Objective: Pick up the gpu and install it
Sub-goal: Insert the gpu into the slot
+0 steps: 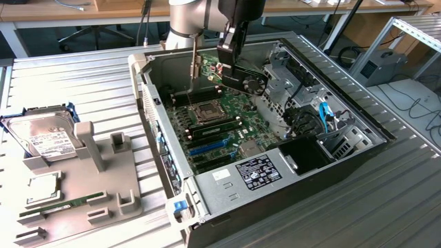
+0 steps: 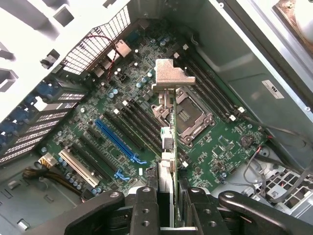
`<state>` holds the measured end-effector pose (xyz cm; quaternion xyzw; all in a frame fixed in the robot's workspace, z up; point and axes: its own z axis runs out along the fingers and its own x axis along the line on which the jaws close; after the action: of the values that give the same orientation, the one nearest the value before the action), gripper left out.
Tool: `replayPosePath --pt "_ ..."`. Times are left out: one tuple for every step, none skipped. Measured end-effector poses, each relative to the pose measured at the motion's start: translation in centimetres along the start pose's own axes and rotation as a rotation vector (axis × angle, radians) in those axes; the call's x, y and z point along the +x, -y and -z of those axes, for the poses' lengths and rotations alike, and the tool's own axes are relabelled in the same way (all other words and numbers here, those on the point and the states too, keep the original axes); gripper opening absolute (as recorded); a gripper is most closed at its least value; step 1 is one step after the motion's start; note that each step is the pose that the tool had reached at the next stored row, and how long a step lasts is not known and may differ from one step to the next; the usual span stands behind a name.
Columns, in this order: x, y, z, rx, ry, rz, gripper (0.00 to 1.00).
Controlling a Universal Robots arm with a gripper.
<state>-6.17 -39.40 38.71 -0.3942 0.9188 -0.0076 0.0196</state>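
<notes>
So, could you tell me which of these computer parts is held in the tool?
The gpu, gripped by the tool on edge above the motherboard; the hard drive and RAM stick rest on the grey tray.

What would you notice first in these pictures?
A big open computer case sits in the middle, its green motherboard showing. Over it, the gripper holds the gpu on edge. A silver hard drive rests at the exterior view's left.

I'm looking at a ribbed metal surface (image 1: 82, 88) under even indoor light. Behind it I see wooden desks (image 1: 82, 13), an office chair base (image 1: 93, 35) on dark floor (image 1: 41, 39), and an aluminium frame (image 1: 412, 27) at the exterior view's right.
</notes>
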Motion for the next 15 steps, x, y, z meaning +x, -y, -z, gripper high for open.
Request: replayPosePath --pt "0.00 0.00 0.00 -0.0001 0.0001 0.002 0.27" --pt "0.00 0.00 0.00 -0.0001 0.0001 0.004 0.27" --pt "0.00 0.00 0.00 -0.0003 0.0002 0.008 0.27" --pt "0.00 0.00 0.00 -0.0003 0.0002 0.010 0.27" --pt "0.00 0.00 0.00 -0.0004 0.0003 0.012 0.27" --pt "0.00 0.00 0.00 -0.0004 0.0004 0.014 0.27" --pt "0.00 0.00 0.00 -0.0005 0.0004 0.016 0.27" --pt "0.00 0.00 0.00 -0.0005 0.0005 0.018 0.27" --pt "0.00 0.00 0.00 -0.0006 0.0006 0.020 0.27" --pt "0.00 0.00 0.00 -0.0006 0.0006 0.021 0.27" --pt "0.00 0.00 0.00 -0.0007 0.0007 0.023 0.27" --pt "0.00 0.00 0.00 -0.0008 0.0008 0.025 0.27" --pt "0.00 0.00 0.00 -0.0008 0.0008 0.027 0.27" --pt "0.00 0.00 0.00 -0.0009 0.0009 0.029 0.27" --pt "0.00 0.00 0.00 -0.0009 0.0009 0.031 0.27"
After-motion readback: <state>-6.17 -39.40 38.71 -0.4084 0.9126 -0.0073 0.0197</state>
